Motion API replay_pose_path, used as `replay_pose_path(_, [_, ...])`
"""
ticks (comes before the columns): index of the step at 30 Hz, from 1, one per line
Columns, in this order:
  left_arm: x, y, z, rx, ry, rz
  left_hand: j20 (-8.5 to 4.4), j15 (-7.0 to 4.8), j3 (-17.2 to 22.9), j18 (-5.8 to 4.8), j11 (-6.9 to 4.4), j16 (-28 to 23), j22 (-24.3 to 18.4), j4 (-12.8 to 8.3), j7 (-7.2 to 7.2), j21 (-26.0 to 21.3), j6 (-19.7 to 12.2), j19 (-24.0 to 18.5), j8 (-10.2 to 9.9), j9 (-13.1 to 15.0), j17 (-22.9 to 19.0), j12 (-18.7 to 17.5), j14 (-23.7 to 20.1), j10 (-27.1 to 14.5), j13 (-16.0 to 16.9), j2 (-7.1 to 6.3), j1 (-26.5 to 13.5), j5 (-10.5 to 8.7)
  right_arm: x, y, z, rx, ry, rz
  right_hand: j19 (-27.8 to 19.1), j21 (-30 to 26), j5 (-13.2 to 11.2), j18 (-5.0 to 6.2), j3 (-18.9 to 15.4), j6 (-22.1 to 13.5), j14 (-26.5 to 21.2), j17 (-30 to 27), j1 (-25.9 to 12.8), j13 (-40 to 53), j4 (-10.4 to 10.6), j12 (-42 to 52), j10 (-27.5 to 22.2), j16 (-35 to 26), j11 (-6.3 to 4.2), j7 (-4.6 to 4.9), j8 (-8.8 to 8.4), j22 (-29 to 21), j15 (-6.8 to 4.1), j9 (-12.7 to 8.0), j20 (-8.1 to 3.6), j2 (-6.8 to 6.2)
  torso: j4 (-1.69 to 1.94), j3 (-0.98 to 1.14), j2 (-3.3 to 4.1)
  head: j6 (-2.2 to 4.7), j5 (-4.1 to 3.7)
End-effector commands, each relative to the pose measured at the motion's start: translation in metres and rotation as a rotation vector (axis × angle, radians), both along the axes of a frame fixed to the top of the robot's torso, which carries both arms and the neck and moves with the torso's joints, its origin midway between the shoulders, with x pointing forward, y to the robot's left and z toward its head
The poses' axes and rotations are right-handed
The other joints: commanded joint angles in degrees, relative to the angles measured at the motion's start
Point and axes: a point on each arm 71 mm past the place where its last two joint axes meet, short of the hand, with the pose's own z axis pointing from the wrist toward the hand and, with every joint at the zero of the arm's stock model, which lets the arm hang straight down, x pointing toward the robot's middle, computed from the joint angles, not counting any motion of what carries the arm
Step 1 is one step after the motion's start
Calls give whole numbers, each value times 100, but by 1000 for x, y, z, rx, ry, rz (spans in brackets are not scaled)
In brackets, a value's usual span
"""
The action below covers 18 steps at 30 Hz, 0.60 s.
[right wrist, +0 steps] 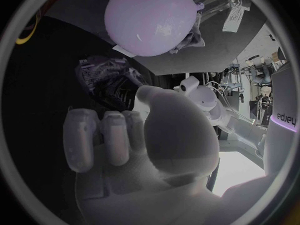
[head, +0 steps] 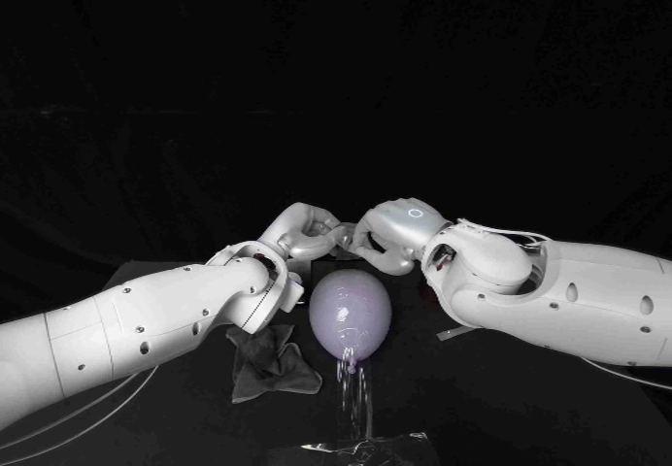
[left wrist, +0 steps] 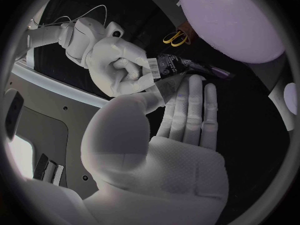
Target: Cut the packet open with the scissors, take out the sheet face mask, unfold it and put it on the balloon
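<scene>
R hand (left wrist: 119, 67) fist round pkt (left wrist: 181, 64)

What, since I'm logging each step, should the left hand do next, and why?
Probably keep the left hand's pinch on the packet. The right hand grips the barcode end in its fist, and the left hand's thumb and straight fingers pinch the packet.

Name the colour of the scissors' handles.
Yellow; the scissors show best in the left wrist view.
</scene>
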Motion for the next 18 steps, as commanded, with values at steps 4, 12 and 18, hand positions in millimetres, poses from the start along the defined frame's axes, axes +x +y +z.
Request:
replay_pose_path(4, [0,-2,3,17,-34,-24,27,-27,-19,107,-33,-29,6,-25,-18,-15,7,-23,16,110,7,-31,0,18,0,110,182,21,-12,-5,19,180,-194,82,394,75,41,-82,241,-171,609,1510,-78,1486,76,72,593,24,-44,-11,1138,1394,-56,2058,-60,-60,-3,3,-3,16,6])
replay_pose_path(12, [1,-1,3,25,-36,-23,27,-27,-19,107,-33,-29,6,-25,-18,-15,7,-23,16,110,7,-31,0,18,0,110,182,21,-19,-13,28,245,-251,102,398,83,40,-83,454,-287,609,1510,-136,1496,140,91,599,24,-67,-20,1311,1396,-68,2422,-82,-133,-3,4,0,28,17])
replay_pose_path(18, [1,-2,2,28,-36,-25,27,-27,-19,107,-33,-29,6,-25,-18,-15,7,-23,16,110,7,-31,0,18,0,110,182,21,-24,-16,32,267,-256,117,408,99,40,-87,497,-304,609,1510,-150,1505,155,107,604,24,-71,-24,1340,1401,-71,2494,-90,-147,-4,0,-1,27,27])
